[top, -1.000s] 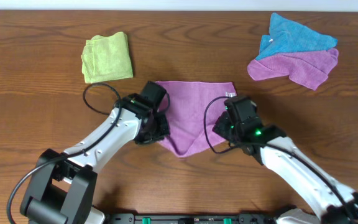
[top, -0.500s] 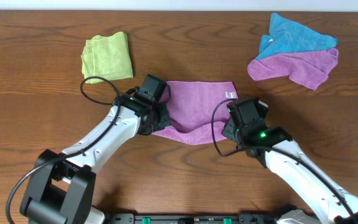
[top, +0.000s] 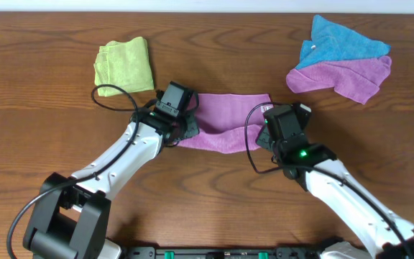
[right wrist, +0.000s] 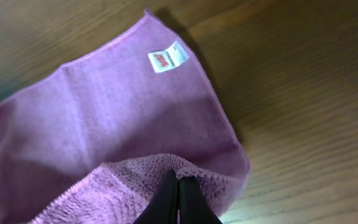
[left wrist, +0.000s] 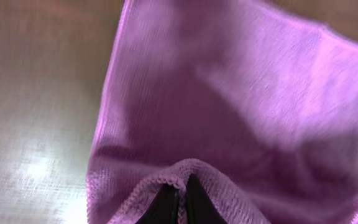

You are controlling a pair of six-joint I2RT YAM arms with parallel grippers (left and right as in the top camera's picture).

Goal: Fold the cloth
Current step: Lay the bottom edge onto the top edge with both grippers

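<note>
The cloth (top: 228,122) lies mid-table between my two arms, its far edge flat on the wood and its near edge lifted. Over the last second I have carried the two near corners away from me. The near edge hung in a deep V toward me a second ago; now it has drawn up into a shallow sag, and the towel reads from above as a narrow band. Judgement: the first half-fold is nearly closed; what remains is to bring the held corners to the far corners and let go. My left gripper (left wrist: 182,190) is clamped on the cloth's near-left corner and my right gripper (right wrist: 179,183) on its near-right corner, fingertips pressed together over a small ridge of hem in each case. Only the wrist views show this; from overhead the wrist bodies hide the pinch points. The right wrist view also shows the white label (right wrist: 168,57) by the far-right corner, and a wide stretch of flat cloth between my held corner and the far edge. The left wrist view is soft with blur, so alignment on that side cannot be read. Overhead alone shows the middle sag, the light green cloth (top: 124,66) folded behind my left arm, and a blue cloth (top: 343,39) lying over a lavender cloth (top: 343,78) at the far right, well apart from the work.
</note>
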